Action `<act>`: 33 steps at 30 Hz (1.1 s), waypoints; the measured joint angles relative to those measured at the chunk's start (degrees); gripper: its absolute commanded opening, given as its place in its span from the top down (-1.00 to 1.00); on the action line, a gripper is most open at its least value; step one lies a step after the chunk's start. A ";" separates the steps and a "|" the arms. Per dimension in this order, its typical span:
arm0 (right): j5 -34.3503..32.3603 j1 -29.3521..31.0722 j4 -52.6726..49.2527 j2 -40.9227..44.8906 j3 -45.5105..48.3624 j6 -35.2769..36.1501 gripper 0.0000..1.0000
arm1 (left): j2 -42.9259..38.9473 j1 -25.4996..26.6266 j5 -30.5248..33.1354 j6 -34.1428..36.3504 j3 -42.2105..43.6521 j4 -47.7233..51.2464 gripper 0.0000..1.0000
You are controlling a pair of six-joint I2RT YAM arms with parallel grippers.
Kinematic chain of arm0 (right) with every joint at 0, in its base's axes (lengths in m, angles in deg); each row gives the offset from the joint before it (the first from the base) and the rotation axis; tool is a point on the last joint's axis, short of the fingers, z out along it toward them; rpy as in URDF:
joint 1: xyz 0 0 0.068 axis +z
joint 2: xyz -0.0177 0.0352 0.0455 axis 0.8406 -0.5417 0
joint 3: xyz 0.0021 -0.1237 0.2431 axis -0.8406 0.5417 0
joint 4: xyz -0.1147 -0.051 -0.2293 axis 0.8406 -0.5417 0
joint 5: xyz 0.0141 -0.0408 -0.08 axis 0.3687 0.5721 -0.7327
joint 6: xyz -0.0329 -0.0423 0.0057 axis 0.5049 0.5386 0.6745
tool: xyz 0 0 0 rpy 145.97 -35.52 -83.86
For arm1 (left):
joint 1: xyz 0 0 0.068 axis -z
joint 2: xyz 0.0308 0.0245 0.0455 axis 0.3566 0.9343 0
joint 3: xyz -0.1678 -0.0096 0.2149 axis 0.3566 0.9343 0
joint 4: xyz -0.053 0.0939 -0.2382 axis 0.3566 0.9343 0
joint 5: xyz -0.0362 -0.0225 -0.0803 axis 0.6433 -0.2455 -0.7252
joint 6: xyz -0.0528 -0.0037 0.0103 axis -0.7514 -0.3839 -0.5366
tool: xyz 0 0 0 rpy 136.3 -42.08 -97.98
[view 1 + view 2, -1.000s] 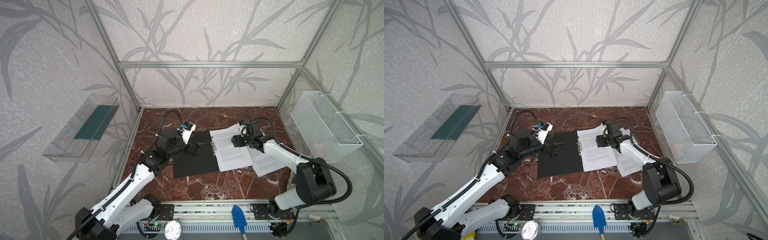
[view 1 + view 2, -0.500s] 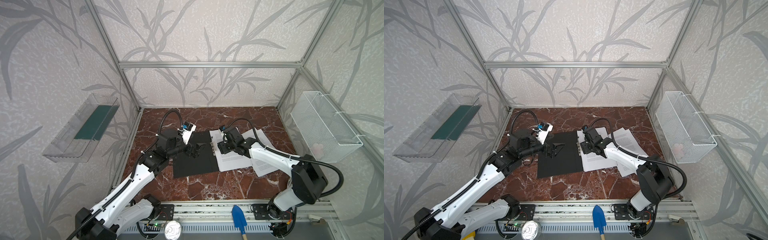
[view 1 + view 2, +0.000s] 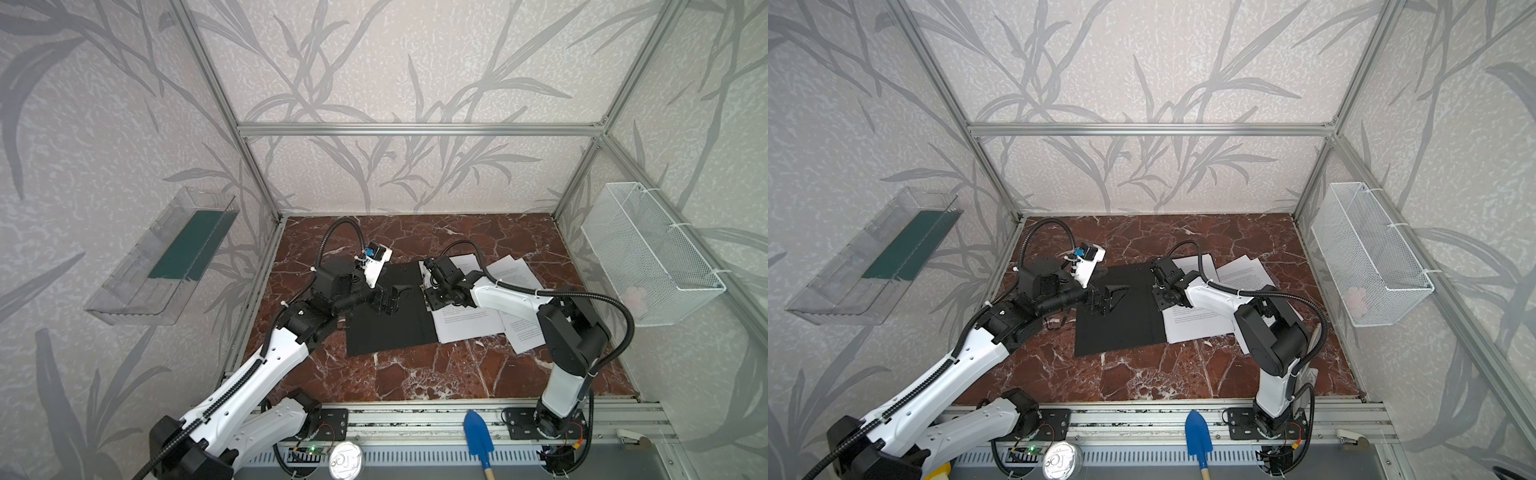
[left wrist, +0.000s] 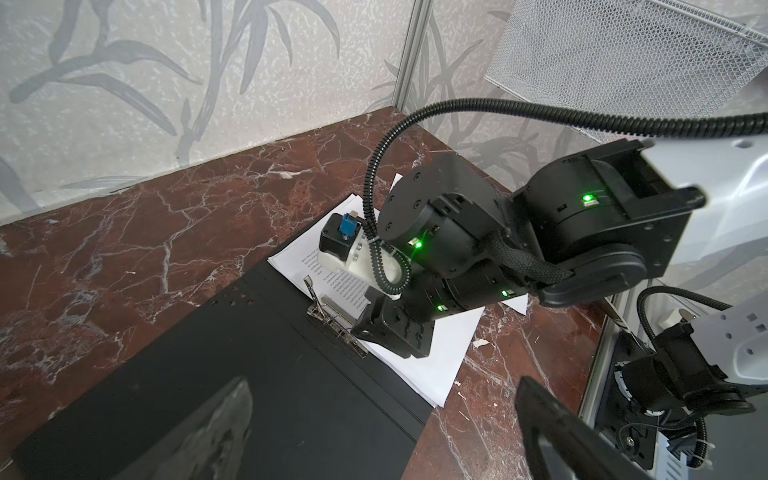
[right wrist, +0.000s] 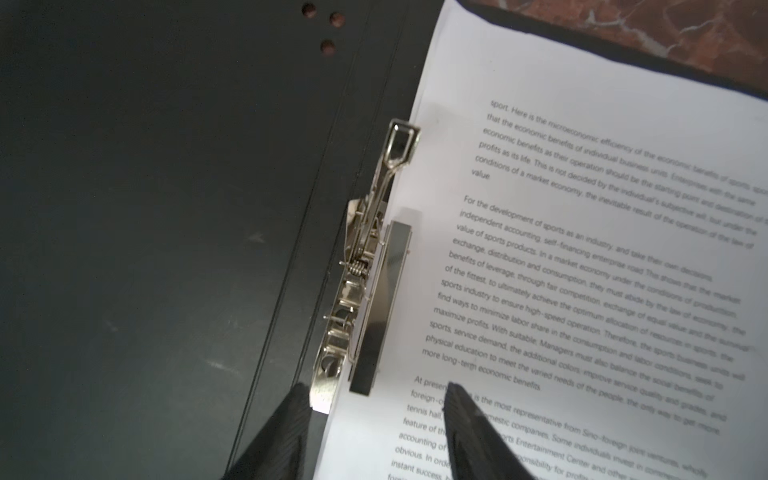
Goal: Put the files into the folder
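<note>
Since a second ago, the right fingers (image 5: 465, 428) have crossed from the far side of the printed sheets to the folder's spine. They stand partly apart and straddle the near end of the metal spine clip (image 5: 374, 270). One tip is at the clip's base and the other is over the text, with nothing visibly pinched between them.

The clip's lever tilts up in the left wrist view, and its flat bar lies along the margin of the top sheet. I cannot tell whether the bar presses down.

The files (image 3: 465, 328) sit partly in place. One stack rests on the right half of the open black folder (image 3: 386, 328) with its edge at the clip. More sheets fan out beyond it onto the marble counter (image 3: 415, 374).

The left fingers (image 4: 224, 424) have not shifted. They are spread wide above the folder's left cover and hold nothing.

Judging by this, the work has turned from placing paper to handling the clip. The fanned sheets outside the folder suggest the task is only partway done.
</note>
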 measured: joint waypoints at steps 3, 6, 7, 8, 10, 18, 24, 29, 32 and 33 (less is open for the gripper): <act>-0.24 -0.13 -0.20 -1.20 -1.42 -0.52 0.09 | 0.00 0.00 -0.02 0.00 0.00 0.00 -0.98; -0.35 -0.42 -0.26 -2.01 -2.21 -0.87 0.14 | 0.02 0.00 0.04 0.00 -0.02 0.11 -0.99; -0.33 -0.52 -0.26 -2.16 -2.29 -0.94 0.16 | 0.11 0.00 0.09 0.02 -0.15 0.33 -0.98; -0.26 -0.72 -0.33 -2.38 -2.40 -1.07 0.18 | 0.28 0.00 0.09 0.04 -0.39 0.57 -0.98; -0.15 -1.09 -0.63 -2.84 -2.67 -1.38 0.21 | 0.70 0.02 0.11 0.04 -0.90 0.87 -0.98; 0.70 -1.42 -1.07 -3.74 -2.75 -1.99 0.36 | 0.87 0.04 0.07 0.04 -1.01 0.94 -0.98; 2.14 -1.44 -1.05 -4.09 -2.75 -2.16 0.39 | 0.87 0.04 0.07 0.07 -1.01 0.94 -0.98; 3.17 -1.55 -1.01 -4.52 -2.75 -2.43 0.47 | 0.87 0.04 0.07 0.07 -1.01 0.94 -0.98; 3.69 -1.73 -0.98 -4.96 -2.78 -2.71 0.50 | 0.87 0.04 0.07 0.07 -1.01 0.94 -0.98; 3.89 -1.77 -0.98 -5.11 -2.78 -2.80 0.52 | 0.87 0.04 0.07 0.07 -1.01 0.94 -0.98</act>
